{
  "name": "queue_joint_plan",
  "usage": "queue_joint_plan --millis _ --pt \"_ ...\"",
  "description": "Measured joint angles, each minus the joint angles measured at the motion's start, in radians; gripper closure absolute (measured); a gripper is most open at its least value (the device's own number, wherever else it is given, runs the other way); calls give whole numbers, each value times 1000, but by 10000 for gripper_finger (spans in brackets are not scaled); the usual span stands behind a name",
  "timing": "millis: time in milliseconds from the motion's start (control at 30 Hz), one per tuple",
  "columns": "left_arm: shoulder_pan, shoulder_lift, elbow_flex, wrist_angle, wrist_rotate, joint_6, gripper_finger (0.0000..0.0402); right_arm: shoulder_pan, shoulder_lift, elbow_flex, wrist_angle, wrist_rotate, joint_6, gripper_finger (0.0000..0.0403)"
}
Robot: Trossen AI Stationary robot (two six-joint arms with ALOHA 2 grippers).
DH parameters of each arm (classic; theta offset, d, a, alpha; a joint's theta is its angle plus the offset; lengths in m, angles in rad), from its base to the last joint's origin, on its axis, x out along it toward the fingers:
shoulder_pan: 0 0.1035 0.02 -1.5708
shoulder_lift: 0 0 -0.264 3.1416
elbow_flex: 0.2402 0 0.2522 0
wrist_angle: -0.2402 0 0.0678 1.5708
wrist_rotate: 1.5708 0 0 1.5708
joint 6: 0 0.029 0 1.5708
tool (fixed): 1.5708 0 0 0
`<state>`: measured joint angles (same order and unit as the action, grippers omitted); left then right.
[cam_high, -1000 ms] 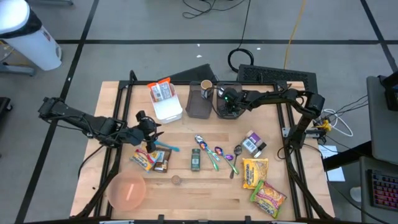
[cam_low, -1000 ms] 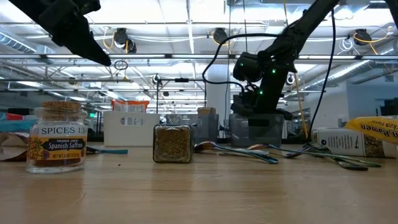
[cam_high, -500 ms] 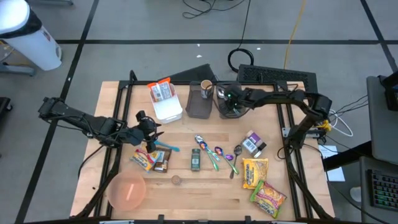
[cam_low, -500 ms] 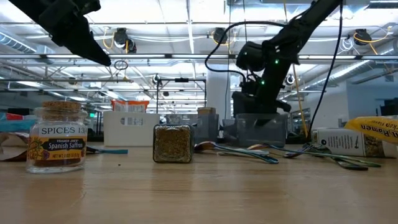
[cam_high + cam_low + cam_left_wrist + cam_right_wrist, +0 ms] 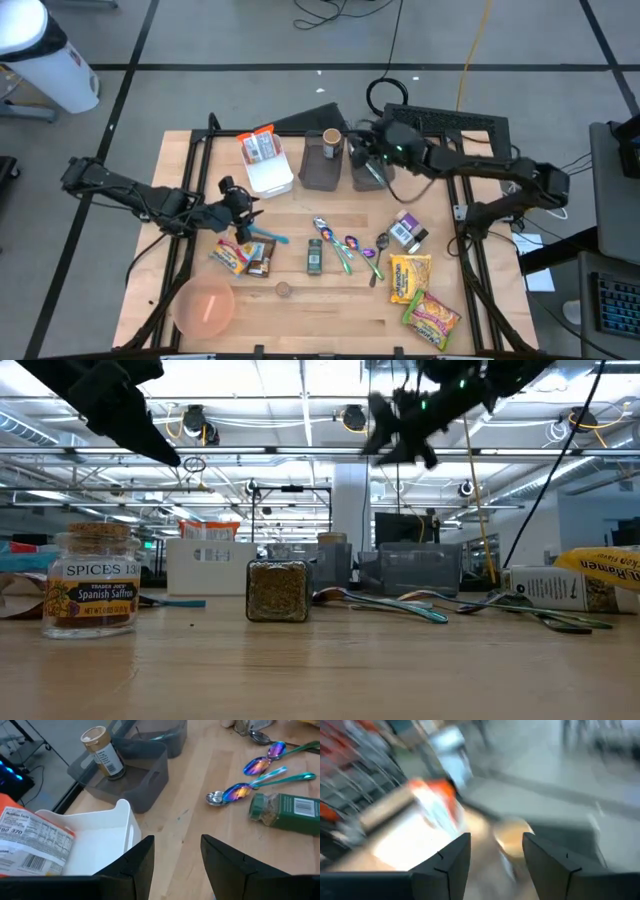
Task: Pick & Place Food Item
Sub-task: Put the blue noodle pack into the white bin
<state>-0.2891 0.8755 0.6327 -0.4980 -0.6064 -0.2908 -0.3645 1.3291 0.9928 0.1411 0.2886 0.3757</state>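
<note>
My right gripper (image 5: 362,150) hangs open and empty, high above the far middle of the table over two grey bins (image 5: 320,168) (image 5: 368,172); it shows high up in the low view (image 5: 400,425). A brown-lidded jar (image 5: 102,752) stands in the left grey bin. A shiny spoon lies in the right one. An orange-and-white packet (image 5: 260,147) leans in the white bin (image 5: 268,178). My left gripper (image 5: 175,865) hovers open and empty over the left middle of the table (image 5: 240,215), near the white bin.
On the table lie shiny spoons (image 5: 345,245), a green spice jar (image 5: 314,258), a saffron jar (image 5: 92,582), snack packs (image 5: 238,258), a white-and-purple box (image 5: 405,230), two ramen packets (image 5: 410,277) (image 5: 432,317) and a pink bowl (image 5: 205,306). A black frame borders the table.
My right gripper has risen fast out of the right grey bin to well above the bins, shifting a little toward the table's far left. It has tipped from pointing steeply down to nearly level. The left arm has kept still.
</note>
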Motion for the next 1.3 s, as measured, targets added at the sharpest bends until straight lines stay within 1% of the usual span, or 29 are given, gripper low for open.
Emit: queue_joint_plan --millis 67,200,300,400,467,567,700,833,967,1033,1133,1200,1300 --pt "6 -6 0 1 1 1 231 59 -29 -37 159 25 -62 231" --pt "20 -6 0 29 3 6 231 188 -65 -131 433 24 -203 229" --pt "36 -6 0 36 3 55 231 282 -64 -207 559 22 -285 231" --pt "61 -6 0 22 3 120 231 357 -55 -277 631 23 -309 233" --pt "81 -6 0 21 3 149 231 397 -47 -325 660 23 -309 234" --pt "109 -6 0 24 2 147 231 446 -46 -393 691 22 -301 233" --pt "137 -6 0 21 4 55 231 493 -47 -474 716 21 -273 232" --pt "140 -4 0 29 5 -44 231 519 -40 -533 730 20 -244 232" --pt "138 3 -17 86 10 -88 231 517 -36 -572 720 8 -107 232" --pt "137 15 -39 138 43 -104 231 518 -37 -585 727 -43 -65 232" --pt "127 34 -89 262 129 -118 231 522 -36 -593 723 -113 -43 232" --pt "114 59 -133 362 183 -130 231 530 -36 -593 730 -132 -45 232" --pt "90 115 -198 545 226 -150 231 536 -36 -593 731 -135 -44 232"
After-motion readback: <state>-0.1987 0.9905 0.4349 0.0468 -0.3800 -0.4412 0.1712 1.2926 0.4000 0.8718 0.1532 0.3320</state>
